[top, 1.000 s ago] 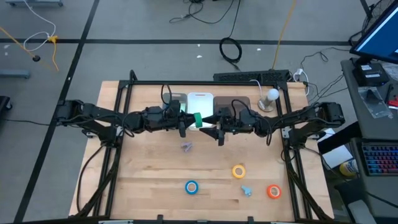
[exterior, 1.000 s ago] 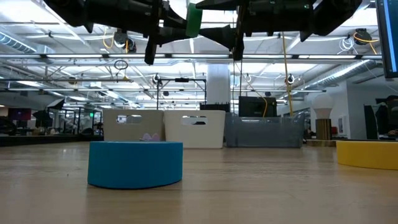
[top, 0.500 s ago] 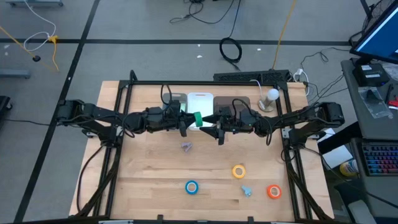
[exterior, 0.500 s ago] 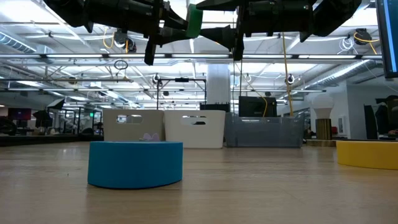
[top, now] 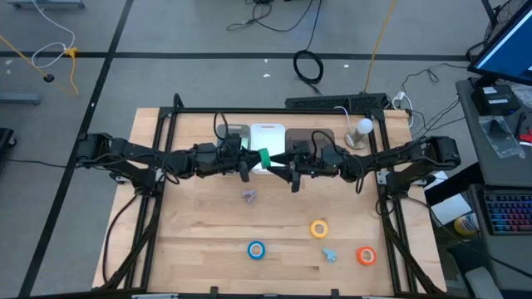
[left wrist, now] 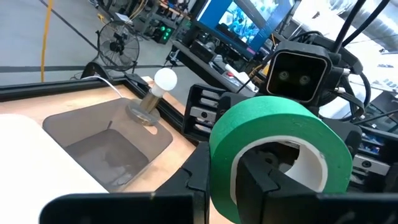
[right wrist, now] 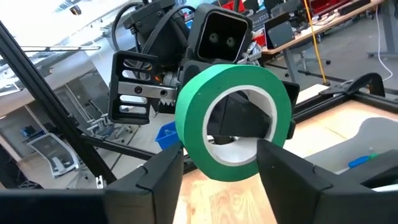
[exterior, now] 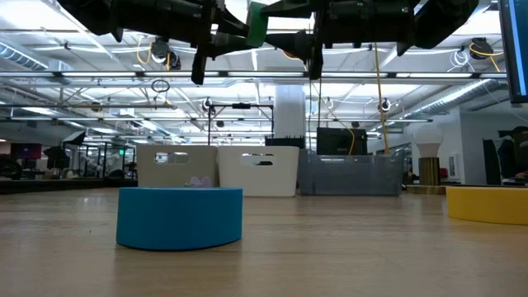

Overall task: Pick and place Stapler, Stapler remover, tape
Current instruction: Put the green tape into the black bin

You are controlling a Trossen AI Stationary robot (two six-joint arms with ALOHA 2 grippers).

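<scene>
Two grippers are meeting in mid-air above the far middle of the desk (top: 208,224), with the green tape roll (top: 263,158) between them. The left gripper (top: 248,164) is pinching the roll: in the left wrist view one finger (left wrist: 264,177) is passing through the pale centre hole while the green band (left wrist: 273,140) is sitting against the other, so the fingers are pressed onto the ring's wall. The right gripper (top: 291,173) is facing it from the other side, its fingers (right wrist: 163,171) standing spread on either side of the roll (right wrist: 233,118); whether they are touching it is not clear. In the low view the roll (exterior: 256,25) is hanging high above the desk surface, held upright on edge.

Three more tape rolls are lying flat on the near half of the desk: the blue tape roll (top: 256,249) nearest the front edge, the yellow tape roll (top: 319,228) to its right and farther in, and the orange tape roll (top: 366,256) near the right corner. A small pale blue item (top: 330,254) is lying between the blue and orange rolls, and a small greyish item (top: 249,196) is lying below the left gripper. Three bins are standing along the far edge: tan (exterior: 176,171), white (top: 268,133) and grey (left wrist: 112,149).
</scene>
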